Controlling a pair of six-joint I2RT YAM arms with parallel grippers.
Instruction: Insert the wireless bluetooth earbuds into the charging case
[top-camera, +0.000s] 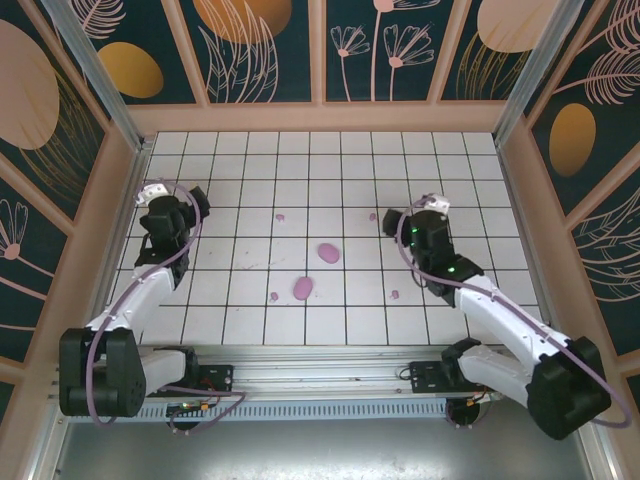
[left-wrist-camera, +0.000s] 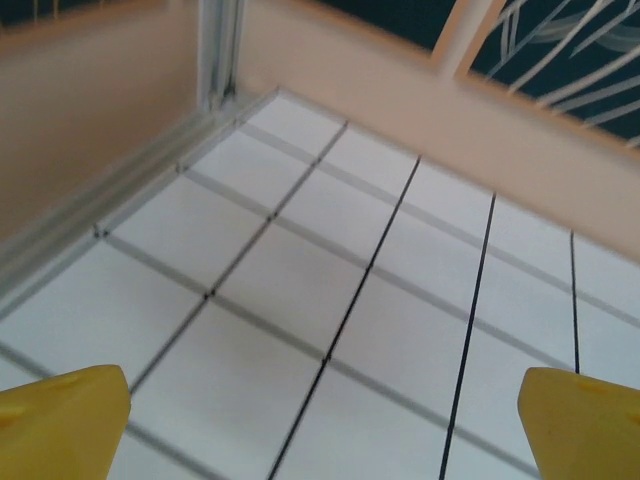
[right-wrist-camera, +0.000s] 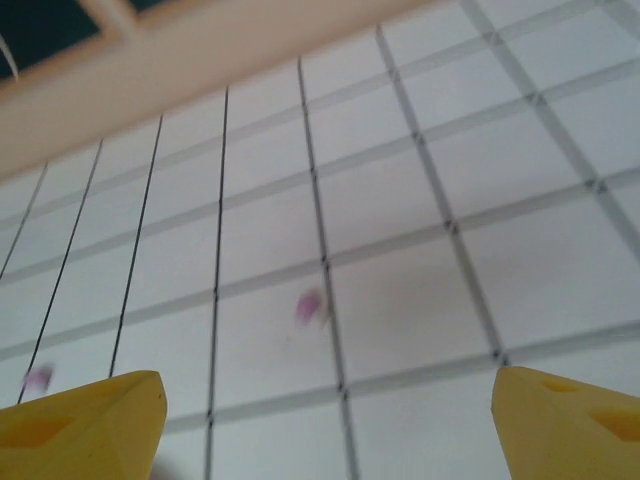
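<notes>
Pink ovals (top-camera: 328, 253) btw earbuds (top-camera: 281, 214); L tool (left-wrist-camera: 322, 405), R tool (right-wrist-camera: 327, 410) both agape, empty.

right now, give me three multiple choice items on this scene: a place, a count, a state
1. Where do the two pink ovals lie? A) mid floor B) far left corner C) near edge
2. How many tiny earbuds lie loose? A) two B) four C) six
3. The left hand is: A) open, empty B) shut on an earbud C) shut on an oval
Answers: 1 A, both sit near the floor's centre; 2 B, four small bits ring the ovals; 3 A, fingers wide apart, nothing between
</notes>
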